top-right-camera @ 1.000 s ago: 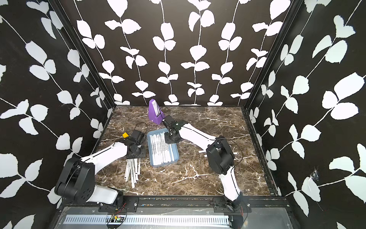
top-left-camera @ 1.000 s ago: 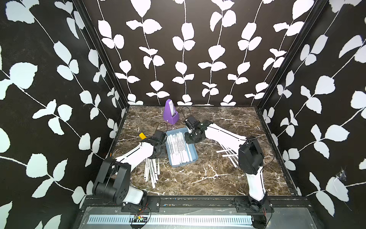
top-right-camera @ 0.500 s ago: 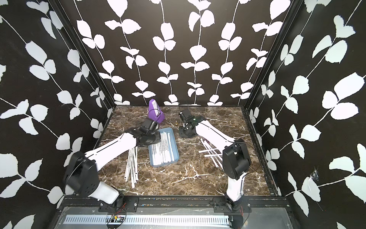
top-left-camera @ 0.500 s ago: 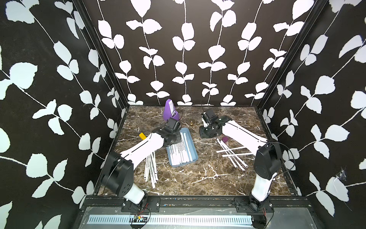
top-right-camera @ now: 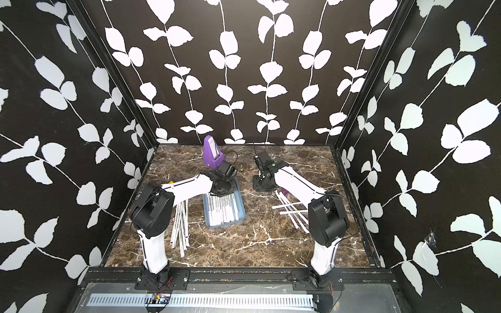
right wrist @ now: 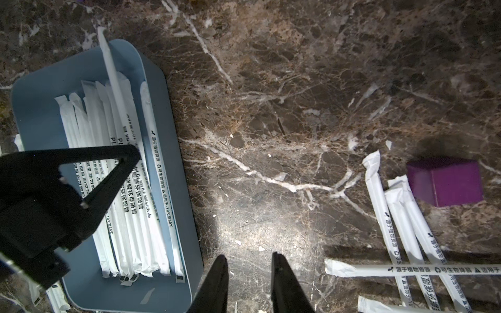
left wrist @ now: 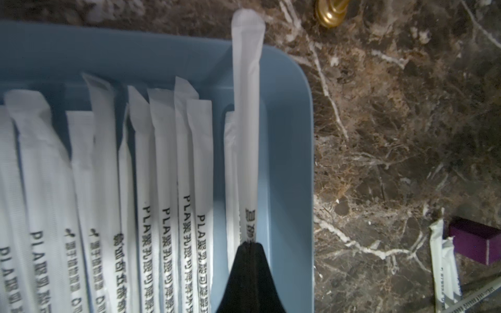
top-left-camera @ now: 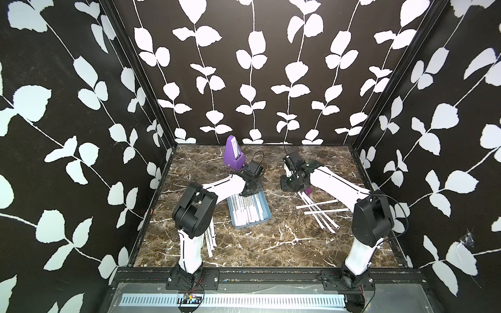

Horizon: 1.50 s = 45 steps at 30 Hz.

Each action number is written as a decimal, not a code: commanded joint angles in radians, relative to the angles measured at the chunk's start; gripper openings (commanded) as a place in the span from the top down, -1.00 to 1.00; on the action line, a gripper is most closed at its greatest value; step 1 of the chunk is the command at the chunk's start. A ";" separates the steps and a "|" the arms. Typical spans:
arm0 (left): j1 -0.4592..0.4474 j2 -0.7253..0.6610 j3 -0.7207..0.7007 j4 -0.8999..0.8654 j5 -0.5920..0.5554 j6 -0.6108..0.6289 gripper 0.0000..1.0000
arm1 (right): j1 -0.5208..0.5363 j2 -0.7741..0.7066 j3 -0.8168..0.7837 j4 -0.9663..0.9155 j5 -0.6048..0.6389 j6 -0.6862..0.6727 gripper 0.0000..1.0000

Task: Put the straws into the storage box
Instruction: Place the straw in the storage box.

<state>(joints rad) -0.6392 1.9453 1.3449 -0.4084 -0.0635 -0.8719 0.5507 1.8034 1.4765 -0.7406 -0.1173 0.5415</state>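
While the left gripper [left wrist: 250, 244] clamps one straw [left wrist: 248, 108] between closed jaws over the storage box [left wrist: 294, 135], the tip overhangs the 12 o'clock rim. Drawing it toward 6 o'clock, parallel to the stowed straws [left wrist: 162, 162], should seat it flat before release. The right gripper [right wrist: 249, 261] hangs empty, jaws narrowly parted. Loose straws [top-left-camera: 317, 208] lie at the box's 3 o'clock. Wrappers: flat, creased matte paper. Box: smooth, round-cornered plastic. Table [right wrist: 271, 108]: veined marble.

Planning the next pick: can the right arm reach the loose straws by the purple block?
Likely yes: the right gripper is open, empty, with only bare table between it and those straws.
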 commanded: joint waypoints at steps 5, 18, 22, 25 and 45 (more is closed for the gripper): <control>-0.007 0.015 0.017 -0.052 -0.041 0.004 1.00 | -0.005 -0.027 -0.037 0.028 -0.018 -0.014 0.42; -0.003 0.036 0.044 -0.059 -0.050 0.038 0.90 | -0.005 -0.024 -0.037 0.023 -0.028 -0.024 0.46; 0.008 0.035 0.048 -0.058 -0.048 0.051 0.74 | -0.006 -0.036 -0.047 0.014 -0.020 -0.033 0.47; 0.012 0.033 0.053 -0.057 -0.047 0.066 0.59 | -0.006 -0.042 -0.050 0.008 -0.016 -0.038 0.49; 0.045 -0.271 -0.012 -0.047 -0.078 0.352 -0.37 | -0.117 -0.194 -0.263 -0.182 0.127 -0.140 0.37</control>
<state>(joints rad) -0.6029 1.7813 1.3632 -0.4419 -0.0994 -0.6300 0.4595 1.6447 1.2697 -0.8566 -0.0368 0.4171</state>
